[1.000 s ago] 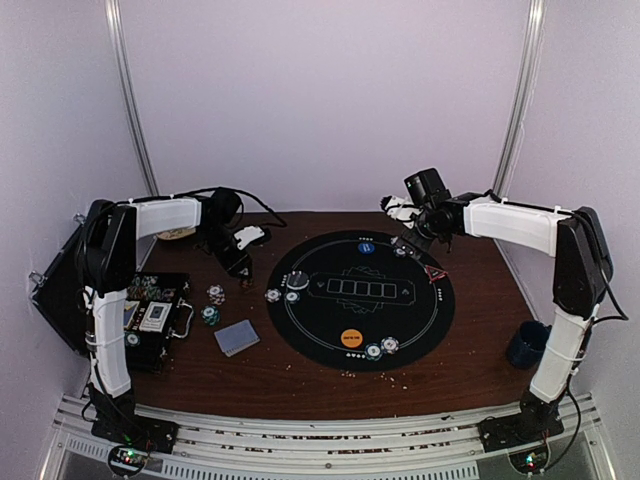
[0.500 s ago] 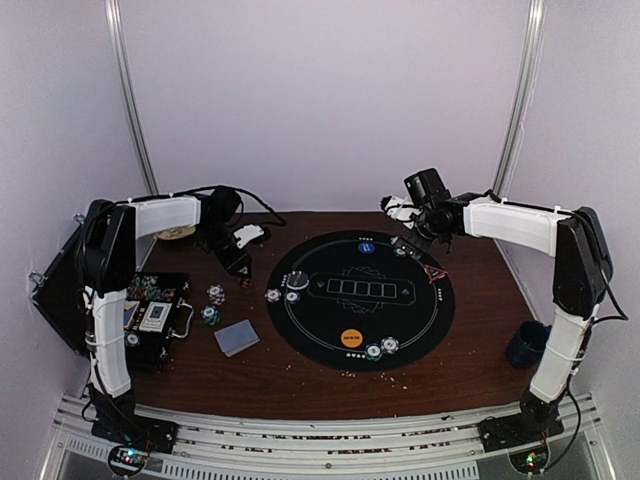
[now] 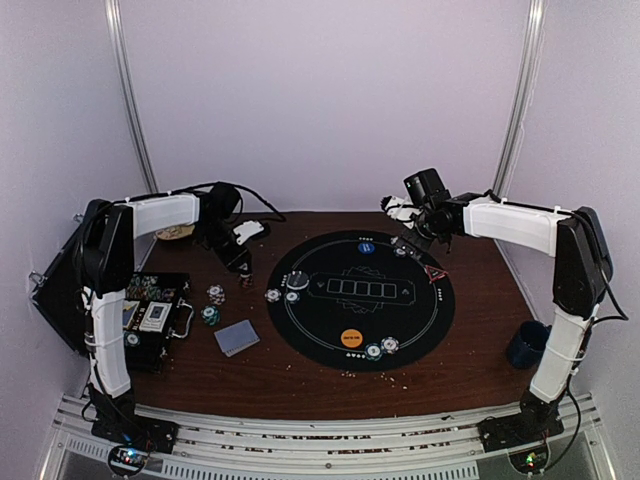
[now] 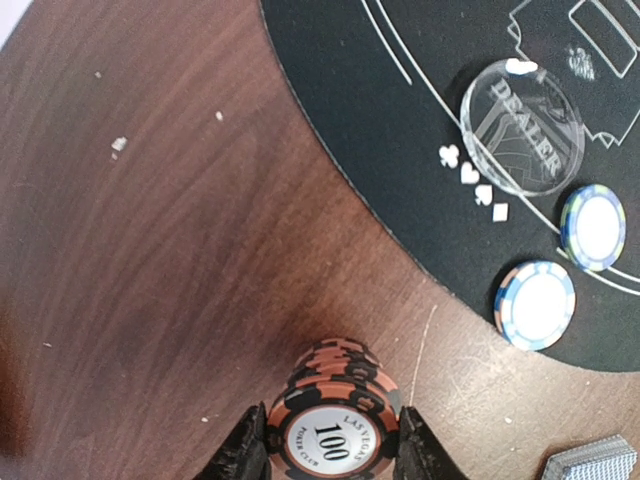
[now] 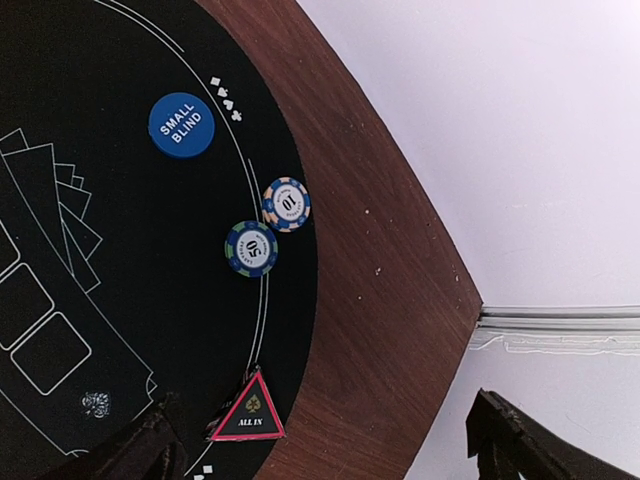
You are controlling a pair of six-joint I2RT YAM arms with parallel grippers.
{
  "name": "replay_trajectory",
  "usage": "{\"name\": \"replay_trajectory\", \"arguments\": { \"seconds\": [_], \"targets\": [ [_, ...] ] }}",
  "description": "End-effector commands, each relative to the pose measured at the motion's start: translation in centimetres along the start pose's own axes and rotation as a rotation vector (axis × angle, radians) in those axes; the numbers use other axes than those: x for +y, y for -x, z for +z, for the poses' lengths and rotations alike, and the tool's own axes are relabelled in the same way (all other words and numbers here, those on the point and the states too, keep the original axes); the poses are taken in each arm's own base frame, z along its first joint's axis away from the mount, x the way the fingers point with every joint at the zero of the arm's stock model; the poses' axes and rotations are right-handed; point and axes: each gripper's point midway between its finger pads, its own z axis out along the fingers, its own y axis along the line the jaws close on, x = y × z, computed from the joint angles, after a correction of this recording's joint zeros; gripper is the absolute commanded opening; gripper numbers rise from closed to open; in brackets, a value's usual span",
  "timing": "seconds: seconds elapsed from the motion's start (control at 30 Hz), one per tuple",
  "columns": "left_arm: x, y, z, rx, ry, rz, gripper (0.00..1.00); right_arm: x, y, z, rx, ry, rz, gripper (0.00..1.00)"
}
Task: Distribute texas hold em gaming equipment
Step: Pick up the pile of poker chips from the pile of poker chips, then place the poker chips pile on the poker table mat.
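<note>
**Left arm grips a red chip stack beside the mat**

The left gripper (image 4: 332,452) is closed tight on a small stack of red-and-black chips (image 4: 333,415), the top one marked 100. The stack is over the bare wooden table (image 4: 150,250), just outside the round black mat (image 4: 420,120). Whether it rests on the wood or is a little lifted, I cannot tell. At the mat's left edge lie the clear dealer button (image 4: 523,125) and two pale blue-edged chips (image 4: 535,305).

The right gripper (image 5: 325,445) stands wide open and holds nothing. It hovers over the mat's far right side, where I see the blue small blind button (image 5: 182,125), two chips marked 10 and 50 (image 5: 287,204) and a triangular all-in marker (image 5: 248,410).

The deck of cards (image 3: 237,337) lies on the wood left of the mat, and the orange button (image 3: 351,338) on the mat's near edge.
</note>
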Motion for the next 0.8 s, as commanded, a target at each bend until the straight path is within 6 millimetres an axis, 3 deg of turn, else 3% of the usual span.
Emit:
{"name": "replay_trajectory", "arguments": {
  "seconds": [0.0,0.2,0.47,0.6,0.77],
  "targets": [
    [0.4,3.6,-4.0,-0.106,0.057,0.039,0.19,0.2,-0.2,0.4,0.010,-0.015,-0.004,1.00],
    [-4.3,7.4,-4.7,-0.141,0.042,0.167,0.20,-0.3,-0.3,0.2,0.005,-0.025,0.005,1.00],
    [-15.4,15.0,-4.3,-0.266,-0.113,0.351,0.20,-2.3,-1.4,0.5,0.013,-0.038,0.056,1.00],
    [-19.1,16.5,-1.5,-0.261,-0.170,0.378,0.20,-3.3,-2.0,0.7,0.019,-0.049,0.084,1.00],
    [-20.8,17.2,2.8,-0.235,-0.202,0.348,0.20,-4.2,-2.0,0.5,0.013,-0.067,0.113,1.00]
  ]
}}
